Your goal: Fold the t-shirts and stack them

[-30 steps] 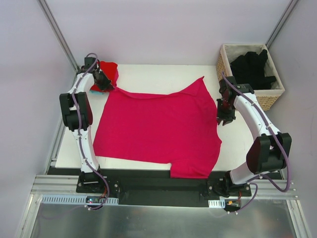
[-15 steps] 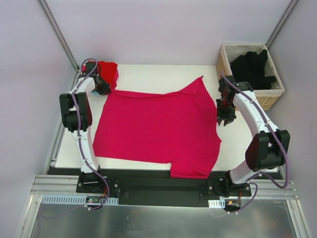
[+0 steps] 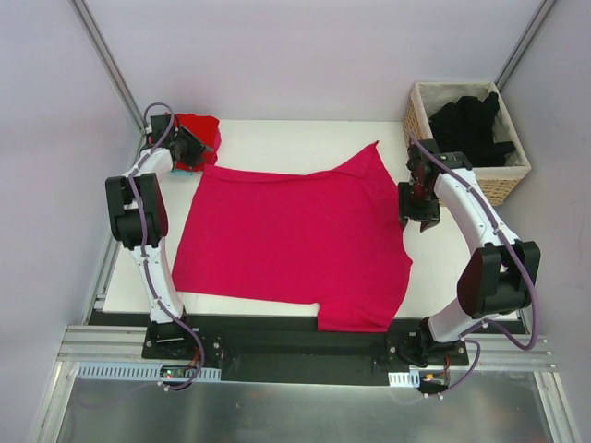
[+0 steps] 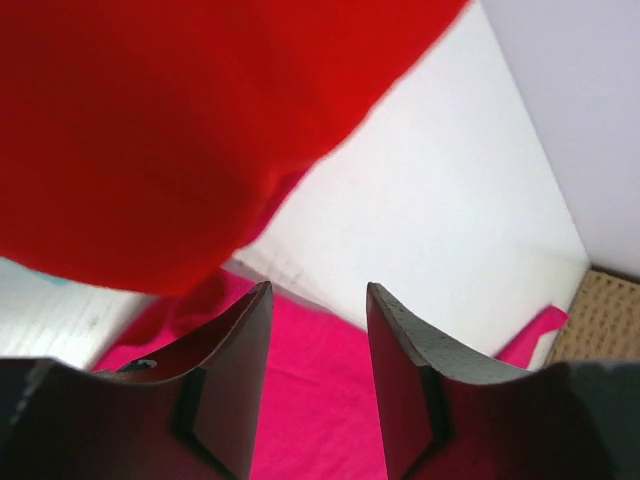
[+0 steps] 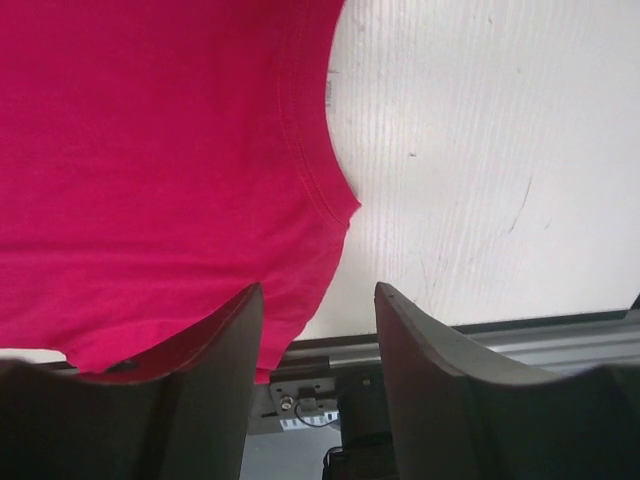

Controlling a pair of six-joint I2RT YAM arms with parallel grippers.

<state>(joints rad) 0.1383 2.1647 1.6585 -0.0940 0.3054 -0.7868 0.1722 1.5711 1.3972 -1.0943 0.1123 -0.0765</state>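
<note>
The magenta-pink t-shirt (image 3: 295, 240) lies spread flat over the middle of the table (image 3: 277, 138). The folded red t-shirt (image 3: 201, 129) sits at the far left corner. Both the left gripper (image 4: 318, 290) and the right gripper (image 5: 318, 290) stand parted and empty. The left is close by the red one, so a grab there could snag it and spoil its fold.

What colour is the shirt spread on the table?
The shirt is magenta-pink, clearest in the top external view.
</note>
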